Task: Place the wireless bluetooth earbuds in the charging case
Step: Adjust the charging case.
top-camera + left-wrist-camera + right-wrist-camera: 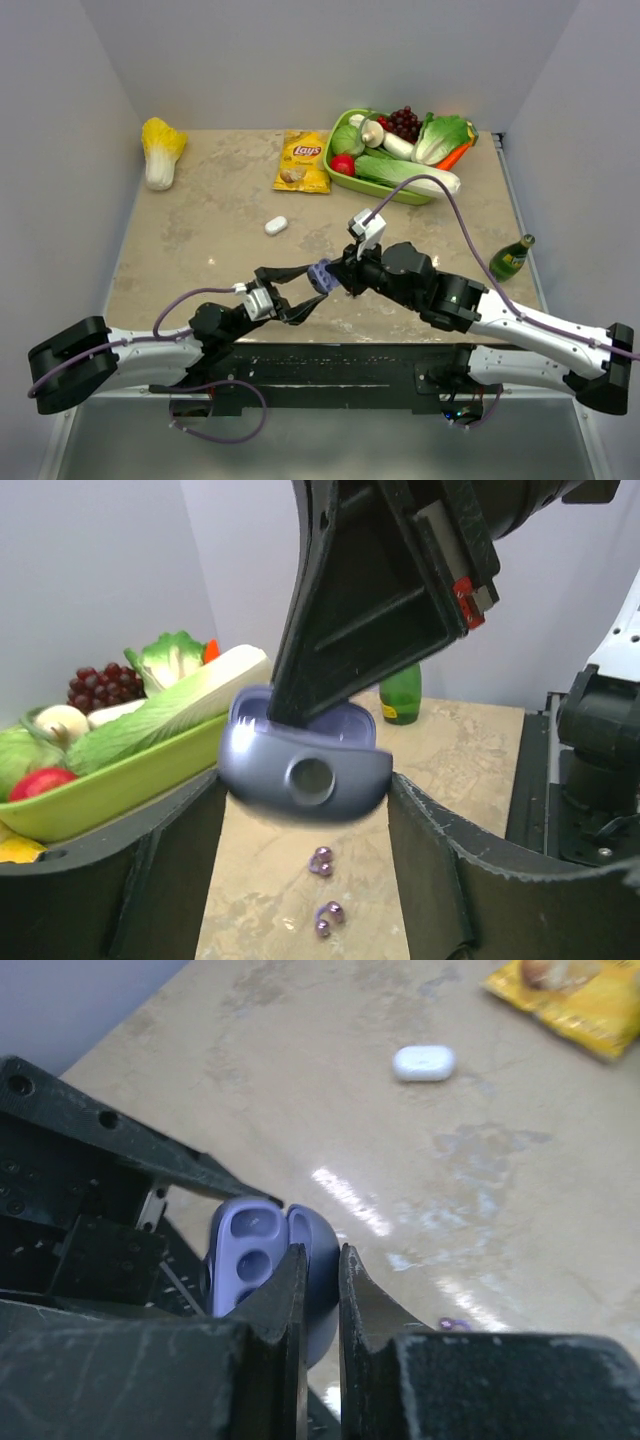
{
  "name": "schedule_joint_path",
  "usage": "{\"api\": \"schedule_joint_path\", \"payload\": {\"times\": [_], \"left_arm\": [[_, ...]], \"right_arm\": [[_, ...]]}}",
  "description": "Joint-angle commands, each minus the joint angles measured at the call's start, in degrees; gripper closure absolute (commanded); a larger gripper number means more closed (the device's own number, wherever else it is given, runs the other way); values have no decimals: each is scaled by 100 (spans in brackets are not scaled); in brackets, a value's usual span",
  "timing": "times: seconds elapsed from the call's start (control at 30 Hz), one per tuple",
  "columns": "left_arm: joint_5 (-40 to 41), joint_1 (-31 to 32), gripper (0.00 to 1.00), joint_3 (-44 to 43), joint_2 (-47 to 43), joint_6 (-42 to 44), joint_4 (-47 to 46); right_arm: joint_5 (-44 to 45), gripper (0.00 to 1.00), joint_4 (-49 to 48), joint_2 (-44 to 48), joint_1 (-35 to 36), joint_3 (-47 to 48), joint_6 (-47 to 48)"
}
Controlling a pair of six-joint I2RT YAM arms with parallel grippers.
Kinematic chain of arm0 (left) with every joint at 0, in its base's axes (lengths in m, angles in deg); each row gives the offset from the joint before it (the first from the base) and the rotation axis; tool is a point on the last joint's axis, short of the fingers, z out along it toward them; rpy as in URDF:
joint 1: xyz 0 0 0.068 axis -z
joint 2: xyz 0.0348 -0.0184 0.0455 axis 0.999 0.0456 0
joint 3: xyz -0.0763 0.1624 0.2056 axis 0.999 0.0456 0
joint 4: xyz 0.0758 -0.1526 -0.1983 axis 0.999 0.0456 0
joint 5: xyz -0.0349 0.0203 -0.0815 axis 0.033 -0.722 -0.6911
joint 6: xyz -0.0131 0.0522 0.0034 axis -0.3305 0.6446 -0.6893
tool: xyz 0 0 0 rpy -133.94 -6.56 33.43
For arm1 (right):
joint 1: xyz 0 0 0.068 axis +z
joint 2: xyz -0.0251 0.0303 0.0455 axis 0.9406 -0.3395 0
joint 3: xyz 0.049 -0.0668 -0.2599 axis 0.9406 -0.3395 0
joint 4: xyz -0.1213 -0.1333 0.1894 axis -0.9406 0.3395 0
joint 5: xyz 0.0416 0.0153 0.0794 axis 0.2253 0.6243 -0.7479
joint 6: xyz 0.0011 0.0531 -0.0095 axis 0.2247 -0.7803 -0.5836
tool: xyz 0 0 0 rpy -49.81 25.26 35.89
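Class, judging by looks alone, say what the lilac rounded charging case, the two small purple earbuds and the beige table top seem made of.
The lilac rounded charging case: likely moulded plastic, satin; soft even sheen.
The small purple earbuds: probably glossy plastic; tiny bright glints.
The beige table top: polished stone or stone-look laminate; mottled veining, mirror-like glare.

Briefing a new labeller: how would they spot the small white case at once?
Start at the green vegetable tray, far right; a yellow chips bag lies left of it. Just below that bag in the top view sits the white case: pill-shaped, closed, alone, unlike the open purple case.
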Motion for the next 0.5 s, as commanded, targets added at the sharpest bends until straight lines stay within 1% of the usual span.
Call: {"api": "schedule_joint_path", "payload": {"times": [0.0, 0.07, 0.1, 0.23, 0.27, 0.3, 0.33, 0.4, 0.43, 0.47], "left_arm": [[729, -66, 30, 354, 133, -725, -20], [773, -75, 27, 318, 194, -849, 24], [773, -75, 22, 309, 212, -901, 51], [686, -75, 14, 300, 291, -1165, 104], [607, -75, 6, 291, 274, -1226, 130], [493, -75, 4, 282, 256, -1297, 200], [118, -83, 3, 265, 195, -1436, 244], [-341, -101, 3, 195, 116, -1560, 401], [-830, -144, 3, 168, 54, -1718, 429], [-1079, -197, 3, 116, 28, -1841, 446]], "right_arm": [[723, 100, 362, 519, -119, 653, 931], [714, 100, 424, 606, -119, 715, 1010], [679, 100, 485, 633, -110, 733, 1019], [381, 100, 530, 721, -119, 750, 1325], [328, 100, 530, 695, -110, 715, 1414], [249, 100, 495, 669, -102, 680, 1519], [109, 100, 477, 668, -67, 628, 1764], [247, 100, 407, 686, 196, 505, 1898], [413, 100, 442, 677, 458, 504, 2107], [519, 100, 529, 590, 609, 582, 2196]]}}
